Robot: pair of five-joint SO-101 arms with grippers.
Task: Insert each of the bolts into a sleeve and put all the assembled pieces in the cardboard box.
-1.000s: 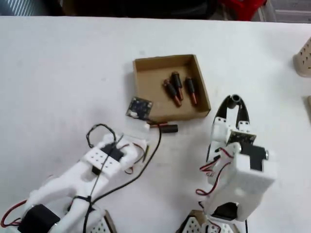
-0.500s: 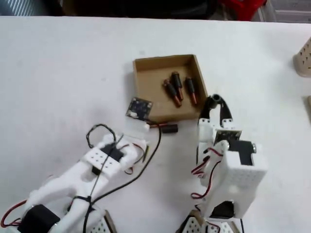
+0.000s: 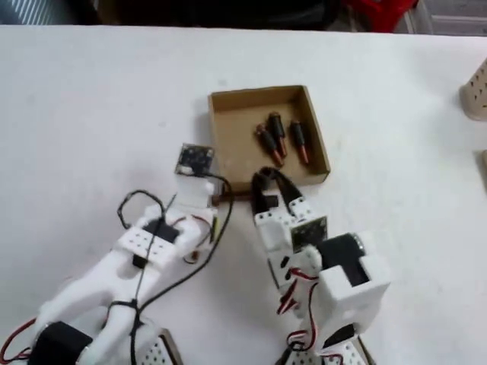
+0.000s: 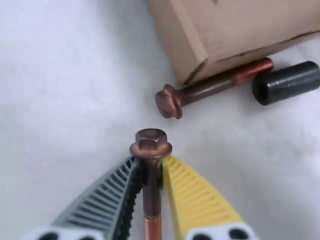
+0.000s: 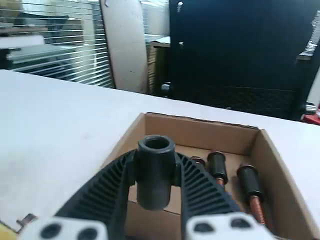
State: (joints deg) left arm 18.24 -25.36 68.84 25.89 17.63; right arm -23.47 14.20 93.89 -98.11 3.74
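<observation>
Left hand: closed on the shank of a copper bolt, head clear of the tips. At its 3 o'clock, right hand: closed round a black sleeve, bore upward. Both items judged rigid, light, smooth-sided and apt to slip or roll, so grip mid-length and leave the ends free for mating. Beyond: a loose bolt with a loose sleeve just beside its tip, on the desk at the 7 o'clock corner of the cardboard box, which holds three assembled pieces.
</observation>
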